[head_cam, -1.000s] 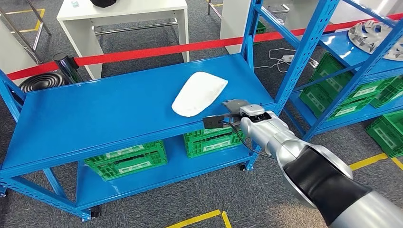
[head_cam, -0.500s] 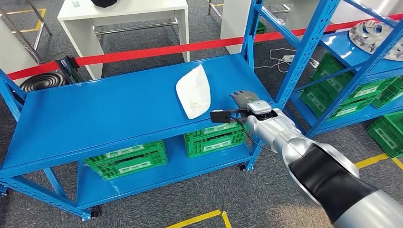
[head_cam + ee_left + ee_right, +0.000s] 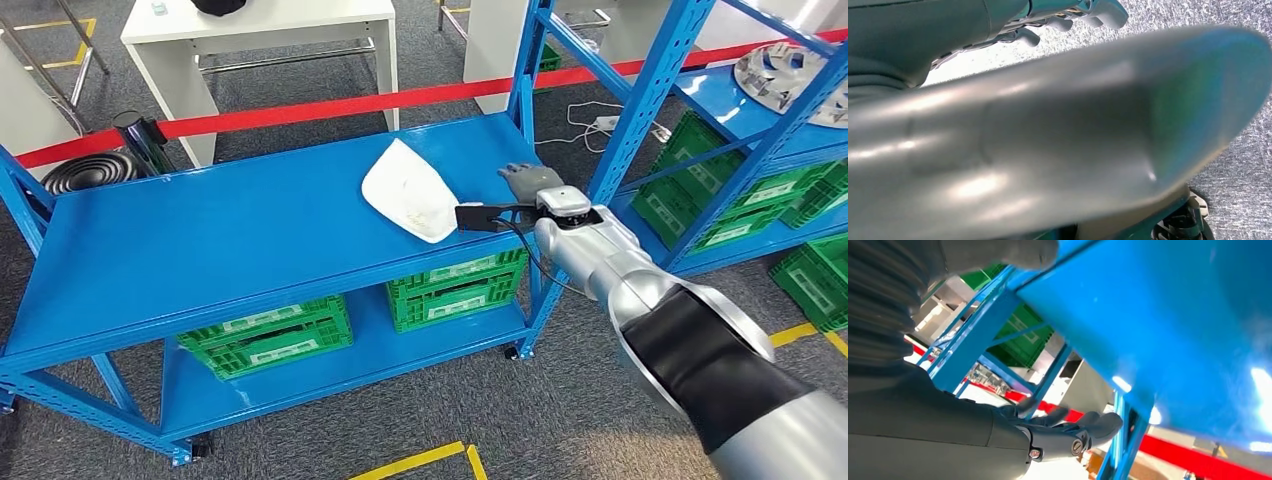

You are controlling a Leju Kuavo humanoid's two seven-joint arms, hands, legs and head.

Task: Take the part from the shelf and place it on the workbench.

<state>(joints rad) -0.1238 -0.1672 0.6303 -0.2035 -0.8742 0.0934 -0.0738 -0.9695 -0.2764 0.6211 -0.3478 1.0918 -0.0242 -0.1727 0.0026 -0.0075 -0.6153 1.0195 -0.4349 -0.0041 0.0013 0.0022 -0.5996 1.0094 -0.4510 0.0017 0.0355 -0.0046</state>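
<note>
The white part point(image 3: 408, 203), a thin, stiff, probably light and slippery shell, lies centre-frame on the blue shelf point(image 3: 200, 250); the right hand point(image 3: 530, 182), fingers apart and empty, should grip its near rim.

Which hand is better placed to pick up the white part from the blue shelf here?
The right hand. In the head view it hovers over the shelf just beside the white part, holding nothing. The left hand hangs low over the carpet, away from the shelf top.
</note>
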